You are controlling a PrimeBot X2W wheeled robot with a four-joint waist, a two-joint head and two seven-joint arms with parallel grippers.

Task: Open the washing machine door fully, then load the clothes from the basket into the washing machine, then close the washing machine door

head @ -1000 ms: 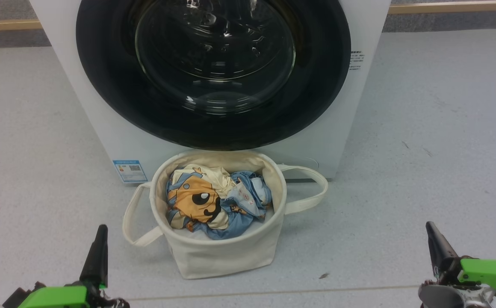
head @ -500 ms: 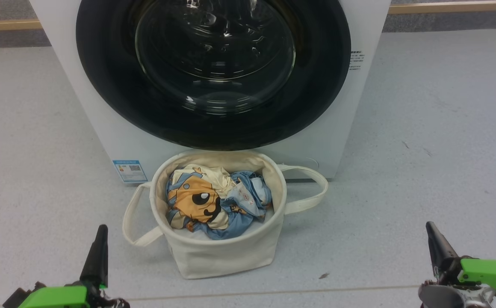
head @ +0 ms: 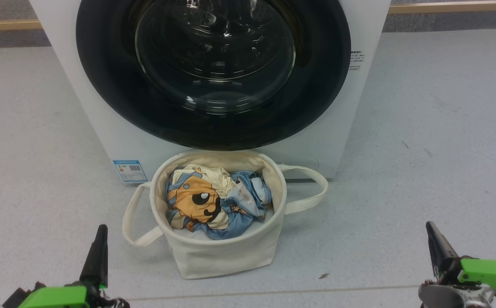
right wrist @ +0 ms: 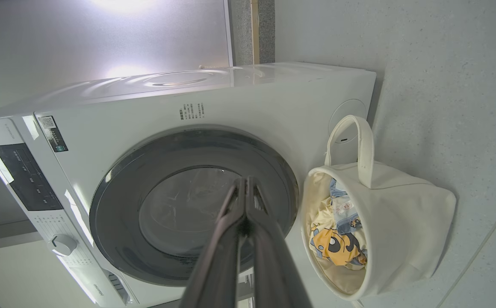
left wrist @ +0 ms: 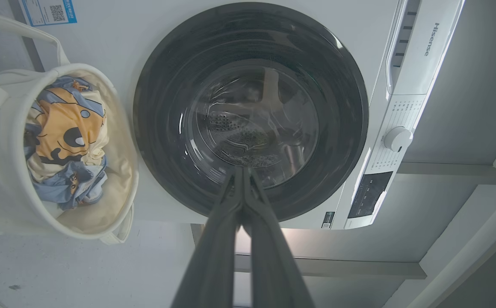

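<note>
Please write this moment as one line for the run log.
washing machine door: closed | clothes: in basket | left gripper: shut, empty | right gripper: shut, empty | step: none begun

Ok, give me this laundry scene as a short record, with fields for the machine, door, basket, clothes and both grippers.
washing machine: white front loader, facing the robot
washing machine door: shut, not yet opened
basket: upright on the floor, right in front of the machine, below the door
clothes: all in the basket, orange cartoon face on top
left gripper: shut, empty, low and left of the basket
right gripper: shut, empty, low and right of the basket
</note>
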